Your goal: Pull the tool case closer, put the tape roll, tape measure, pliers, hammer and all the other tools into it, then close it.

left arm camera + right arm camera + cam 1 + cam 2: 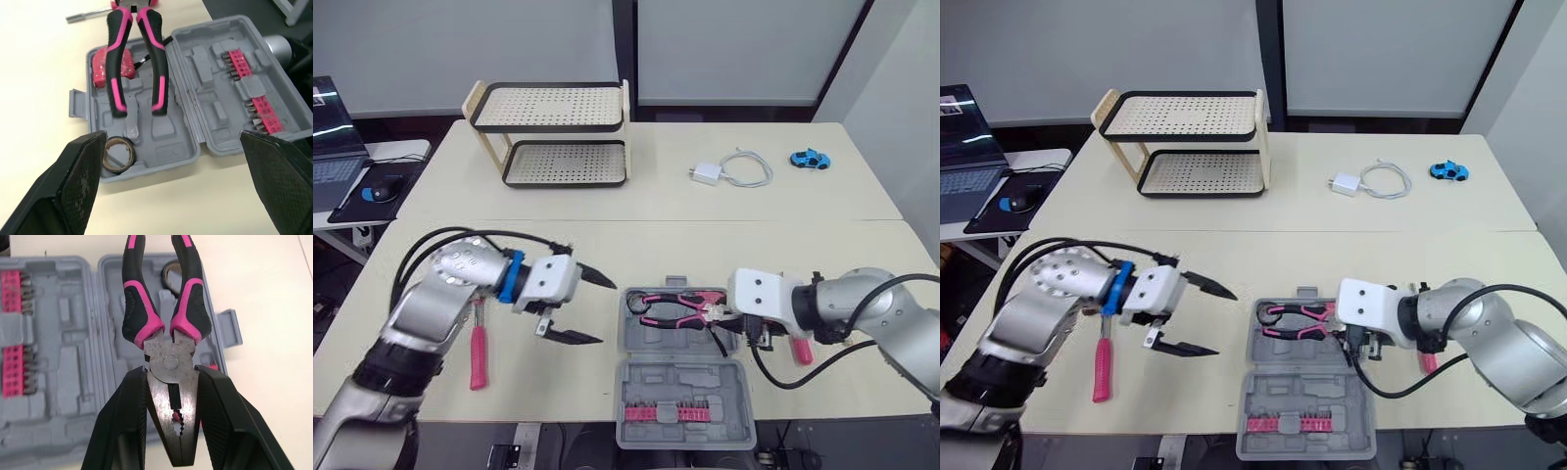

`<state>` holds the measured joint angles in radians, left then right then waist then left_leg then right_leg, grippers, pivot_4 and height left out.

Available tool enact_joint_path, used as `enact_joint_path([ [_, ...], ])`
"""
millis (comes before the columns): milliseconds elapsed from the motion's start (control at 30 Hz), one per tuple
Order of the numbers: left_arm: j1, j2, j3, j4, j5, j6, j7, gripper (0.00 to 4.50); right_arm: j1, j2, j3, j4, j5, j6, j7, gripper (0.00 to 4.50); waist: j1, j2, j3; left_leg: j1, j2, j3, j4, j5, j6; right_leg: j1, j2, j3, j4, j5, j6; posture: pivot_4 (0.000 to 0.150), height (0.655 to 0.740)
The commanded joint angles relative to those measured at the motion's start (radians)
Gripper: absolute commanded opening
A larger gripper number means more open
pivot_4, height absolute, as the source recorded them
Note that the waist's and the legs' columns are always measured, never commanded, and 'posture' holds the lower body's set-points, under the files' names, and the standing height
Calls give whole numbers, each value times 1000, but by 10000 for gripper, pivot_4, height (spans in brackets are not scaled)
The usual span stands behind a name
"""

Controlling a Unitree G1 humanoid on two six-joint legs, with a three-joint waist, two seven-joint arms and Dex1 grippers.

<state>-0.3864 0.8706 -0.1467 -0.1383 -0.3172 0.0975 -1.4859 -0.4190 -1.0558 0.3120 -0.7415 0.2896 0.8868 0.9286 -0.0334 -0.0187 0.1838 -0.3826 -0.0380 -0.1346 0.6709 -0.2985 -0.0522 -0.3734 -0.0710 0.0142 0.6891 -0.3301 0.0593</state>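
The grey tool case (680, 377) lies open near the table's front edge, a row of pink bits (668, 413) in its lid. My right gripper (732, 315) is shut on the metal head of the pink-and-black pliers (168, 362), whose handles (668, 307) reach over the case's tray. A tape roll (117, 155) and a red tape measure (113, 63) sit in the tray. My left gripper (585, 307) hangs open just left of the case with nothing in it. The pink-handled hammer (478, 351) lies on the table under my left forearm.
A pink-handled tool (800, 350) lies by my right arm, and it has a metal driver shaft (90, 14). A two-tier shelf (553, 132), a white charger with cable (729, 169) and a blue toy car (810, 158) stand on the far table. A laptop (333, 137) is at far left.
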Motion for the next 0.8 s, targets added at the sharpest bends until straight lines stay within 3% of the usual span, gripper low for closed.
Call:
enact_joint_path([
  [33,72,29,72,-87,-46,-10,19,45000,-37,-14,3,8,-13,-43,48,11715,1,0,0,0,0,0,0,0,1,0,0,0,0,0,0,1500,7400],
  [367,232,70,126,-119,-19,-69,59,45000,-192,107,220,142,-159,-57,75,11715,0,0,0,0,0,0,0,-1,2,0,0,0,1,0,0,1500,7400],
  [800,226,68,106,-118,-10,-64,91,45000,-145,201,322,229,-295,-161,65,11715,1,0,0,0,-1,0,0,0,0,-1,0,0,1,0,0,1500,7400],
])
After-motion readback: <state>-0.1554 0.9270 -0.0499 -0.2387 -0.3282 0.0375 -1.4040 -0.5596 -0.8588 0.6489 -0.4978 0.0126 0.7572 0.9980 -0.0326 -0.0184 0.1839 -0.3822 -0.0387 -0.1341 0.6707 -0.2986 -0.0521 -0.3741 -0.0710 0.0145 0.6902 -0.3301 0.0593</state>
